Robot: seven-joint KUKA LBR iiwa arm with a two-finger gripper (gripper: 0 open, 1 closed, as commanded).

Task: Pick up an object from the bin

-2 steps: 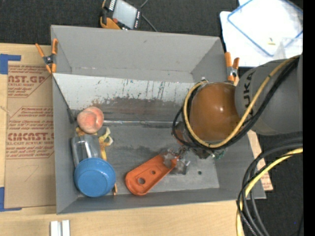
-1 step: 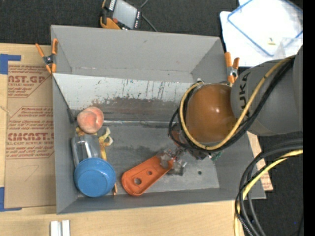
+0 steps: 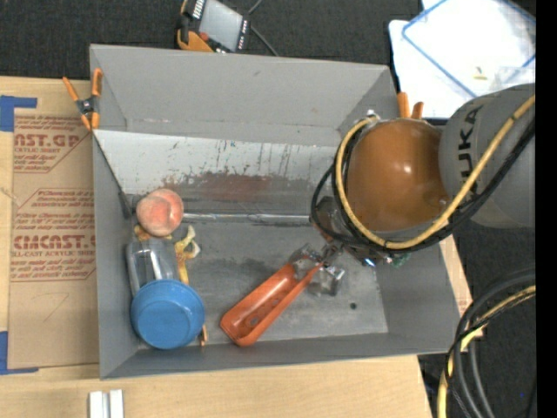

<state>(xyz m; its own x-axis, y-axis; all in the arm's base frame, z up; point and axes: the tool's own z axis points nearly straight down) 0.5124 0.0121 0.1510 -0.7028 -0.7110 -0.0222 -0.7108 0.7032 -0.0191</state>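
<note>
Camera view looks down on the grey bin (image 3: pixel 261 94). A blue-capped clear jar (image 3: pixel 164 307) lies at 8 o'clock, a peach (image 3: pixel 159 212) at 9. An orange scoop-like tool (image 3: pixel 261 307) lies low of centre, its long axis running 2 to 8 o'clock. The gripper (image 3: pixel 318 273) sits at its 2 o'clock end; open or closed, I cannot tell.

Below me: grey metal bin (image 3: pixel 244 94), sloped walls, flat floor, scuffed, reddish streaks along far edge. Four things on the floor.

- Far left: peach-coloured ball (image 3: pixel 159 212) at foot of left wall.
- Just near of ball: clear jar (image 3: pixel 142 264), its blue lid (image 3: pixel 167 313) at near end, by near-left corner.
- Small yellow scrap (image 3: pixel 185 249) just right of jar.
- Near centre: orange long-handled tool (image 3: pixel 261 306) lying slantwise, broad end near-left, thin end toward far right.
</note>
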